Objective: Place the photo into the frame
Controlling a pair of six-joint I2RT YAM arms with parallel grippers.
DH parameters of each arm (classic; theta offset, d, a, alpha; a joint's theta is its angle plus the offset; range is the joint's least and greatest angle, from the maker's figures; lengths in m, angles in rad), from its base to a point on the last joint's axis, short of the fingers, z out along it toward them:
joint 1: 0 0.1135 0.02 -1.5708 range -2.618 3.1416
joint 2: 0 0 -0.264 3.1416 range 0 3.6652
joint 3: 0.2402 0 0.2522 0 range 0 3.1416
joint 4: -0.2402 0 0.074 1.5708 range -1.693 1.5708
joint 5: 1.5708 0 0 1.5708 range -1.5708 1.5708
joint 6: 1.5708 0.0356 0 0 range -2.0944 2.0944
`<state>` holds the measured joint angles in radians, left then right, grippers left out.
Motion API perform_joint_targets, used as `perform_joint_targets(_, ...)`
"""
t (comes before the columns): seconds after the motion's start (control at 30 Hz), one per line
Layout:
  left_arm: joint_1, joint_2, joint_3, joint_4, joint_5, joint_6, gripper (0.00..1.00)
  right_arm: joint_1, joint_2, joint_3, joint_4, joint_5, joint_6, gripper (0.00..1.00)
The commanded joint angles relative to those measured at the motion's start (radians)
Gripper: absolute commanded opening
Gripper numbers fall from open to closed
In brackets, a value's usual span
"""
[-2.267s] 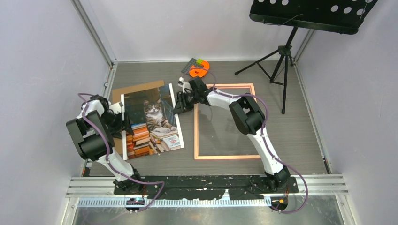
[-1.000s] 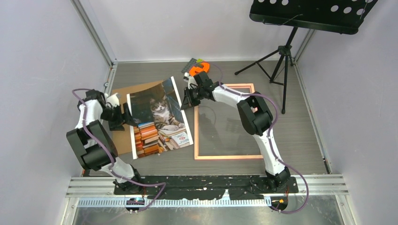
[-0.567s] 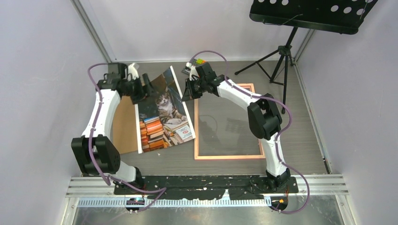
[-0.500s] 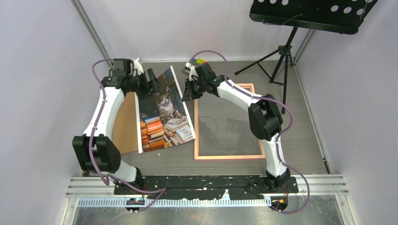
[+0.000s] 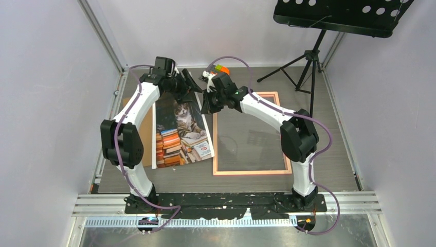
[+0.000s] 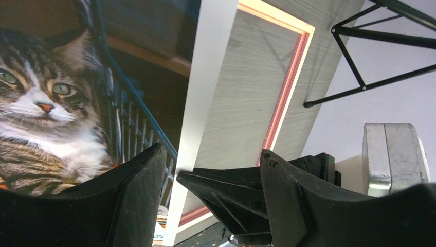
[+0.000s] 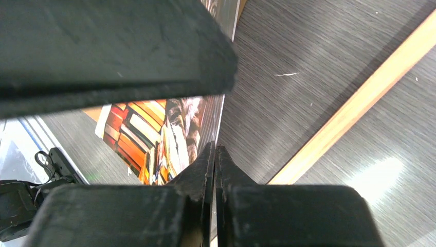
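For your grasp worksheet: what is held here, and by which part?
The photo, its right edge near the far corner pinched in the shut right gripper. The open left gripper holds nothing.

A: Tally. Flat things on the table (image 5: 272,80)?
B: One photo (image 5: 180,128), one frame (image 5: 252,172), one brown backing board (image 5: 148,146).
A: Standing gear?
B: One black music stand (image 5: 339,15).
A: Machines?
B: Two arms, left arm (image 5: 139,103) and right arm (image 5: 267,110). One pincer apiece: left pincer (image 6: 211,152), right pincer (image 5: 208,105). Two purple cables (image 5: 229,57), one per arm.
A: Small stuff, far edge?
B: Orange-and-green bits (image 5: 221,68), half hidden. Number not readable.
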<state>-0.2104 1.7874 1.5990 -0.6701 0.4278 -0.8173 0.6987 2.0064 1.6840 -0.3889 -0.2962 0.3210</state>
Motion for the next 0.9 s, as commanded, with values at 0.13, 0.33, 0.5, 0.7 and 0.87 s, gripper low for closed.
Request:
perform_joint_targets(0.13, -0.011, 0.011, 0.065, 0.027, -0.03, -0.05, 0.65, 0.006, -0.079, -0.028, 0.044, 0.061, 0.012, 0.06)
perform_joint_targets(0.33, -0.046, 0.055, 0.088, 0.013, -0.046, -0.051, 0.65, 0.02, -0.085, -0.014, 0.026, 0.104, -0.009, 0.06)
perform_joint_targets(0.5, -0.061, 0.09, 0.115, 0.0, -0.065, -0.05, 0.64, 0.039, -0.103, -0.024, 0.014, 0.159, -0.037, 0.06)
perform_joint_targets(0.7, -0.063, 0.106, 0.102, -0.002, -0.074, -0.051, 0.61, 0.071, -0.132, -0.033, 0.005, 0.255, -0.074, 0.06)
perform_joint_targets(0.87, -0.064, 0.11, 0.091, 0.006, -0.076, -0.049, 0.55, 0.092, -0.148, -0.031, -0.004, 0.311, -0.107, 0.06)
